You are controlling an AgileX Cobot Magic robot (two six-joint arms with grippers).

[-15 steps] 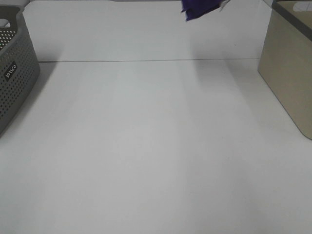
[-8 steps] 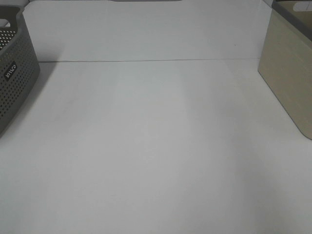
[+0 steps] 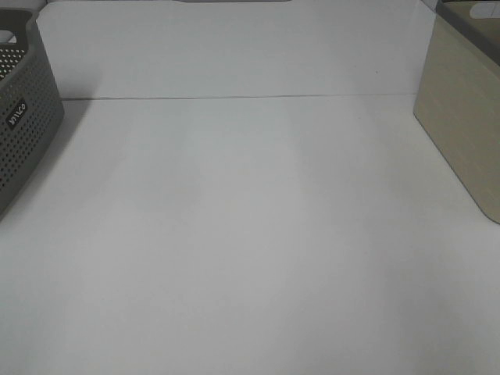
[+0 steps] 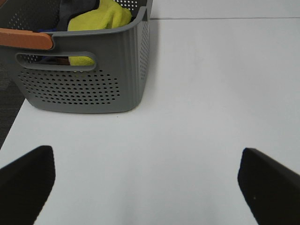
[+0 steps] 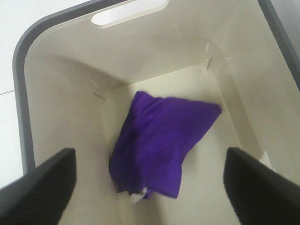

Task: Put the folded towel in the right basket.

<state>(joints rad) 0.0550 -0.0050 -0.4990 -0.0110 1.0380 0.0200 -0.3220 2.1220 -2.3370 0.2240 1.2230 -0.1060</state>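
The folded purple towel (image 5: pixel 161 140) lies on the floor of the beige right basket (image 5: pixel 61 108), seen from above in the right wrist view. My right gripper (image 5: pixel 150 187) hangs open above the basket, its fingers (image 5: pixel 42 183) wide apart and holding nothing. The basket's outer wall (image 3: pixel 461 125) shows at the right edge of the exterior high view; the towel is hidden there. My left gripper (image 4: pixel 150 183) is open and empty over the white table (image 4: pixel 197 93). Neither arm shows in the exterior high view.
A grey perforated basket (image 4: pixel 84 79) holding a yellow cloth (image 4: pixel 101 16) and dark cloths stands near the left gripper. It also shows at the left edge of the exterior high view (image 3: pixel 23 125). White table (image 3: pixel 250 234) lies between the two baskets.
Two seconds ago the purple towel hung at the top of the exterior high view. It has since left that view and now lies in the right basket.
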